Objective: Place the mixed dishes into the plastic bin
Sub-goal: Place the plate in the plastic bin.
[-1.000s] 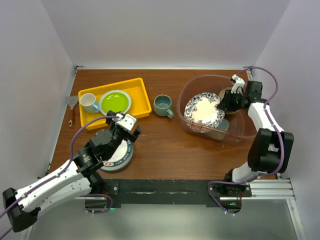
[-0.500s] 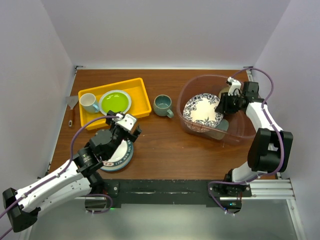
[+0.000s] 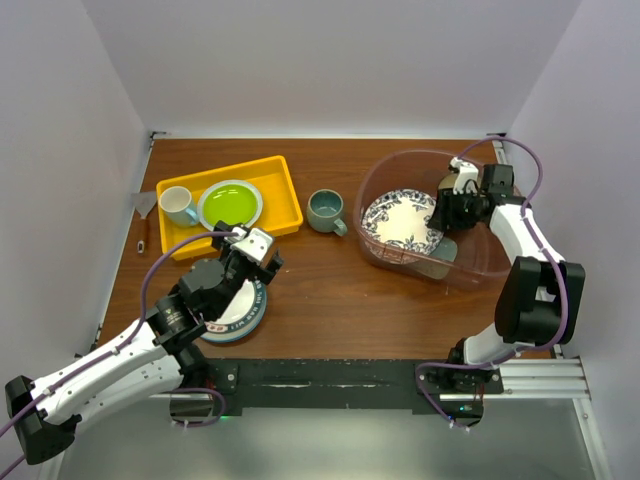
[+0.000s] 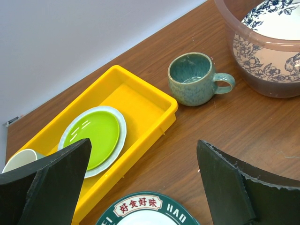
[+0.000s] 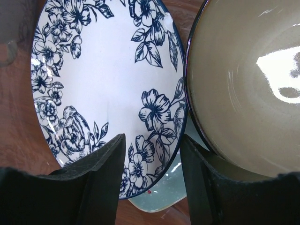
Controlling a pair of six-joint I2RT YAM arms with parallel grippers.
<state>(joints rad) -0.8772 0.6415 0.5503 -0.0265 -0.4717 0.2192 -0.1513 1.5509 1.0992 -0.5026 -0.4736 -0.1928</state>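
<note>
The blue-patterned plate (image 3: 402,220) lies inside the clear plastic bin (image 3: 480,264) by the far right corner; the grey-green mug (image 3: 325,210) stands outside.

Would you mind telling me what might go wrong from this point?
The blue-patterned plate leans in the plastic bin, its rim close to the tan bowl, so it might slide or chip. The open left pincer hangs over the white plate, which lies flat and may slip when grasped.

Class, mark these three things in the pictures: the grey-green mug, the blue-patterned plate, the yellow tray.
grey-green mug (image 4: 192,93), left wrist view, outer front wall.
blue-patterned plate (image 5: 108,79), right wrist view, white centre.
yellow tray (image 4: 138,101), left wrist view, bare floor.
</note>
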